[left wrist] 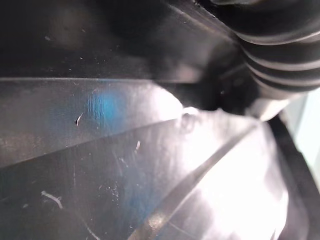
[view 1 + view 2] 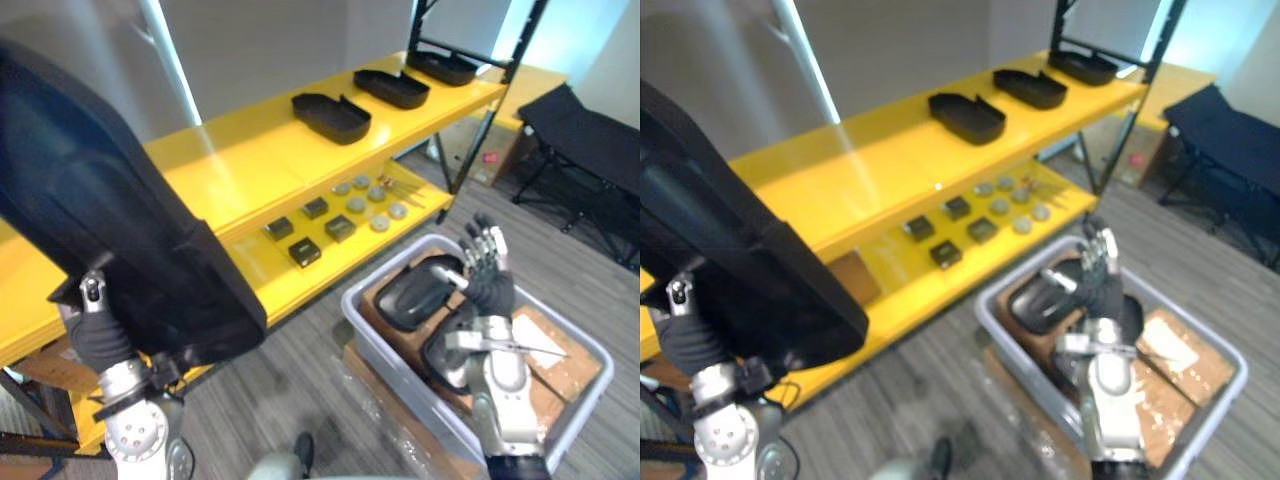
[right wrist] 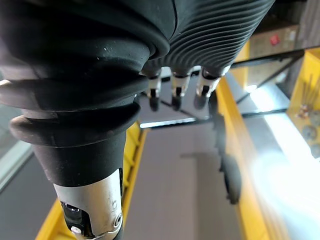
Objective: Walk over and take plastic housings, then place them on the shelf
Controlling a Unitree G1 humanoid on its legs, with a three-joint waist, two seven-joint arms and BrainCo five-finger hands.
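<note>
Black plastic housing (image 2: 110, 220), broad, glossy: raised at left hand (image 2: 97, 335), fingers hidden, grip cannot be told. Three shallow black housings (image 2: 331, 117): atop yellow shelf (image 2: 230, 165). Grey bin (image 2: 395, 365) before shelf, on striped carpet (image 2: 300, 360): rounded housings (image 2: 415, 295) inside; right hand (image 2: 487, 262) above, fingers straight, spread.

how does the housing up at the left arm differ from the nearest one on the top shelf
The raised housing is up in the air, tilted, at the left hand; the shelf housing lies flat on the yellow shelf, open side up, untouched. Both are black plastic.
</note>
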